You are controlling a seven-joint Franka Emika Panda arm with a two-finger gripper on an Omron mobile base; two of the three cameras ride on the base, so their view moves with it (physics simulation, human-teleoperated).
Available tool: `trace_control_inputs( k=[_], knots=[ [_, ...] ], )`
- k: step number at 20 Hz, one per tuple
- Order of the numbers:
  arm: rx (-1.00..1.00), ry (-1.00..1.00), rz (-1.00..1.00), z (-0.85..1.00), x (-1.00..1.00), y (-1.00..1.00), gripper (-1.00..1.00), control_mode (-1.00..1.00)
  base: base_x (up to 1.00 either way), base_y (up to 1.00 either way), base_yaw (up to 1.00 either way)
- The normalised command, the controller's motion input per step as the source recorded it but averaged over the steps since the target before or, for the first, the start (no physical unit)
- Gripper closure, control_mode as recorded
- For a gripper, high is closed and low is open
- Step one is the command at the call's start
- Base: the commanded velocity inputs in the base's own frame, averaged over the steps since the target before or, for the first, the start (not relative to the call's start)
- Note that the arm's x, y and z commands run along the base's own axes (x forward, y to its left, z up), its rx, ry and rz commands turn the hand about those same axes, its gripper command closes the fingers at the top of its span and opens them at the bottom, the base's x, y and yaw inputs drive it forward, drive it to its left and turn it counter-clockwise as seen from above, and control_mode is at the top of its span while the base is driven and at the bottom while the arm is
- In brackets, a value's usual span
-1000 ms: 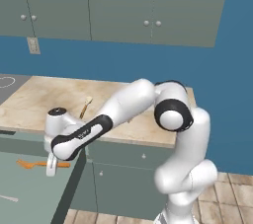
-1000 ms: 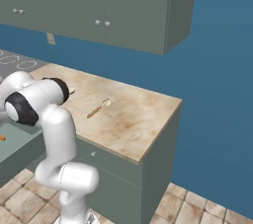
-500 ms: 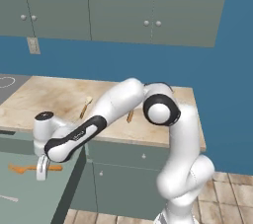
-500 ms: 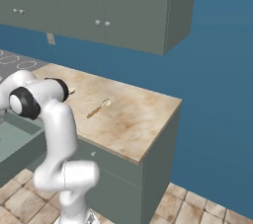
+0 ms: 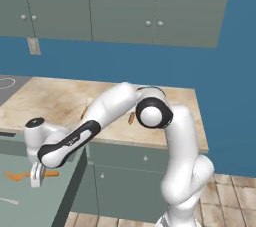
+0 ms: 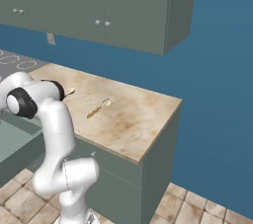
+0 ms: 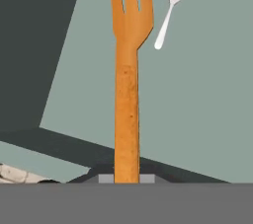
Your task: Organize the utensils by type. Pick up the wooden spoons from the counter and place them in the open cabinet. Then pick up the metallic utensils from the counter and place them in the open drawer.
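Down over the open drawer (image 5: 30, 206), the gripper (image 5: 36, 177) is clamped on an orange-brown fork (image 7: 127, 70), a wooden-looking one with long tines. In the hand view its handle runs straight up from between the fingertips, tines at the far end, above the drawer's flat grey-green floor (image 7: 197, 109). In the left base view the fork (image 5: 20, 175) sticks out sideways from the gripper, level above the drawer. A small silver fork (image 7: 168, 13) lies on the drawer floor just beside the held fork's tines; the pale sliver near the drawer's lower left corner (image 5: 9, 200) is probably the same one. On the marble counter (image 6: 133, 119), well apart from the gripper, lies a wooden spoon (image 6: 98, 108) with a pale bowl, and a second spoon (image 6: 68, 93) peeks out behind the arm's elbow.
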Motion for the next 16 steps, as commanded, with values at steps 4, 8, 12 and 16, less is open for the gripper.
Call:
trace_control_inputs(
  k=[4,8,12,16],
  knots=[
    [-0.06,0.0,0.0,-0.34,0.0,0.05,1.0,-1.0,0.0,0.0,0.0],
    [-0.02,0.0,0.0,-0.31,0.04,0.11,1.0,-1.0,0.0,0.0,0.0],
    [0.0,0.0,0.0,-0.24,0.06,0.1,1.0,-1.0,0.0,0.0,0.0],
    [0.0,-0.02,0.0,-0.38,0.09,0.15,1.0,-1.0,0.0,0.0,0.0]
  ],
)
